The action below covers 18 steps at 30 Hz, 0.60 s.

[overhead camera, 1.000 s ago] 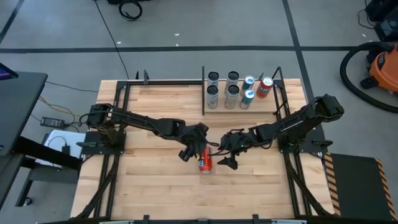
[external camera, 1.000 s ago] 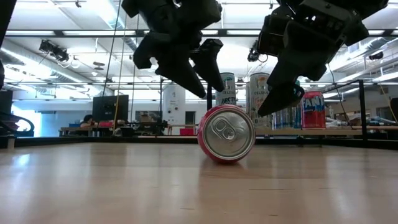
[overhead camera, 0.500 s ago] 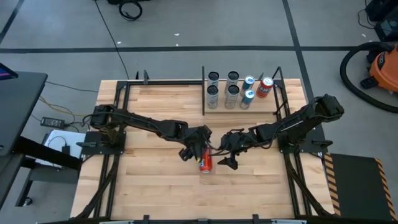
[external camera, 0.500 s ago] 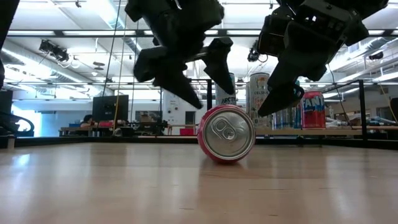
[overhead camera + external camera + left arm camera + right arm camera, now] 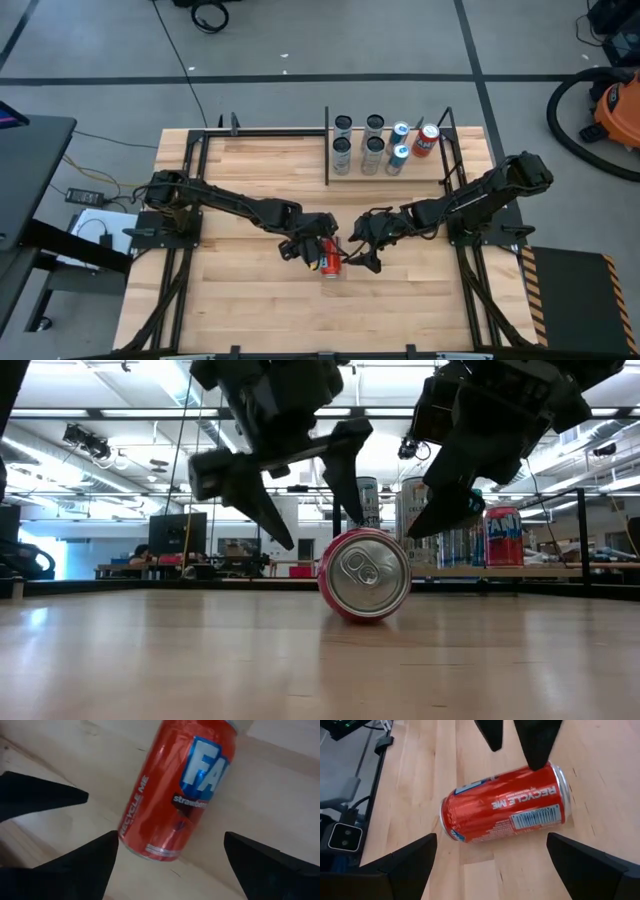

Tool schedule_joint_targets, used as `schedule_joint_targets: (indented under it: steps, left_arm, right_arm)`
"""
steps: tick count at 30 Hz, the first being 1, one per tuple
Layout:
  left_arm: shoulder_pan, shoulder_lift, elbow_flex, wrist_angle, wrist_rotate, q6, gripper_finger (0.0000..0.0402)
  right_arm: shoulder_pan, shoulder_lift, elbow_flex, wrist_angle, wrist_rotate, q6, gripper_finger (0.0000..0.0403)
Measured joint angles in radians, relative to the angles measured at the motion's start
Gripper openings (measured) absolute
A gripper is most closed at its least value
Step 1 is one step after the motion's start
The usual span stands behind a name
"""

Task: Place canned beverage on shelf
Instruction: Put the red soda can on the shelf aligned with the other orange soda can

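Risk first: round can [image 5: 330, 257], lying on its side on the surface [image 5: 250, 300], free to roll if nudged by one fingertip before the other. Could skid away from a lopsided pinch, or get knocked by the second arm crowding in so close. Could also slip once lifted, since a grip across a lying cylinder leaves little flat contact; and would need turning upright before going on the shelf [image 5: 436, 166], which lies well apart at the far edge, already carrying several standing cans [image 5: 372, 143].

Left gripper [image 5: 303, 246], jaws spread wide, hovering low over the can's left side; in the low view one finger [image 5: 237, 493] well left of the can [image 5: 364, 574], the other finger [image 5: 342, 462] just above its top edge, neither seen touching. In the left wrist view, can [image 5: 177, 792] between the dark fingertips [image 5: 85, 861] but off-centre, nearer one tip than the other, tilted across the gap. Likely a clean close only after squaring up.

Right gripper [image 5: 365, 247], jaws also spread, just beside the can's right side and above it; nothing held. In the right wrist view, can [image 5: 504, 811] lying crosswise ahead of the fingers [image 5: 402, 859], with the left arm's tips showing beyond it. Collision between the two grippers a real hazard if both close in together.
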Motion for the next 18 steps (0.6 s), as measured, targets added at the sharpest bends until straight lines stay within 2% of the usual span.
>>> schedule_joint_targets:
  steps: [14,18]
  left_arm:
    - [0.005,0.060,0.000,0.073,-0.006,0.202,0.0366]
    - [0.005,0.060,0.000,0.079,0.056,0.233,0.0366]
  right_arm:
    - [0.003,0.000,0.000,0.023,-0.026,0.004,0.0387]
    - [0.003,0.000,0.000,0.032,-0.026,0.004,0.0387]
